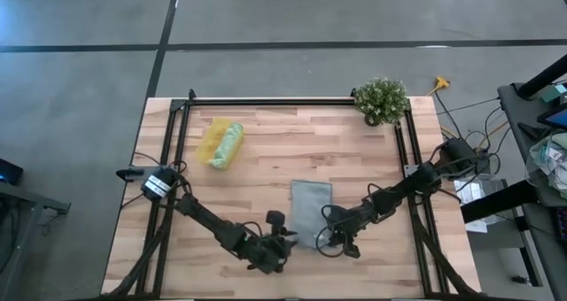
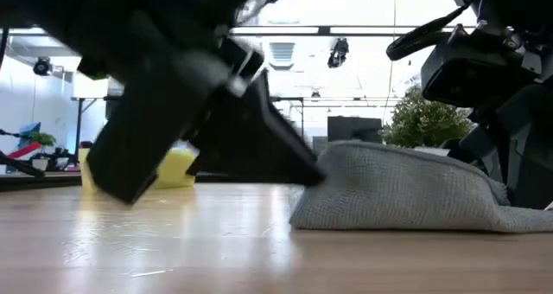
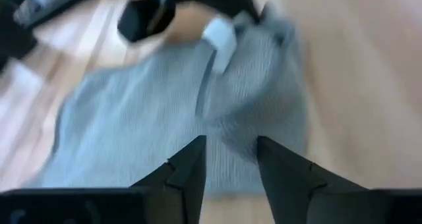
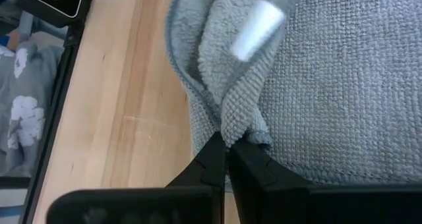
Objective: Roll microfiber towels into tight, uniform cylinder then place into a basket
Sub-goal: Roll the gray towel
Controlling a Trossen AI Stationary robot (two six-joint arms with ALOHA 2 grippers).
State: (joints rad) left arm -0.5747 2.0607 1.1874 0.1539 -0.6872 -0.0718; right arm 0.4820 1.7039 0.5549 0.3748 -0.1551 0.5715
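High view: you see the grey-blue towel (image 1: pixel 311 211) lying flat near the worktop (image 1: pixel 266 168) front edge, around six o'clock from centre. The left tool (image 1: pixel 285 241) sits at the towel's seven o'clock corner and the right tool (image 1: pixel 341 244) at its five o'clock corner. The basket (image 1: pixel 213 142), with the light green towel (image 1: pixel 229 146) already in it, lies well apart at ten o'clock, and the potted plant (image 1: pixel 382 99) at one o'clock.

Low view: the grey cloth's near edge is raised into a low hump, with the left arm dark in front of it.

Left wrist view: your left tool's fingers (image 3: pixel 188 171) stand apart just over the towel's edge, gripping nothing.

Right wrist view: your right tool is closed tight, pinching a small fold of the grey-blue towel at its corner, beside the white tag (image 4: pixel 256 29).

Judging by this, rolling of the second towel is only starting. Next, close the left tool on its corner, then turn both corners over together, level, towards twelve o'clock.
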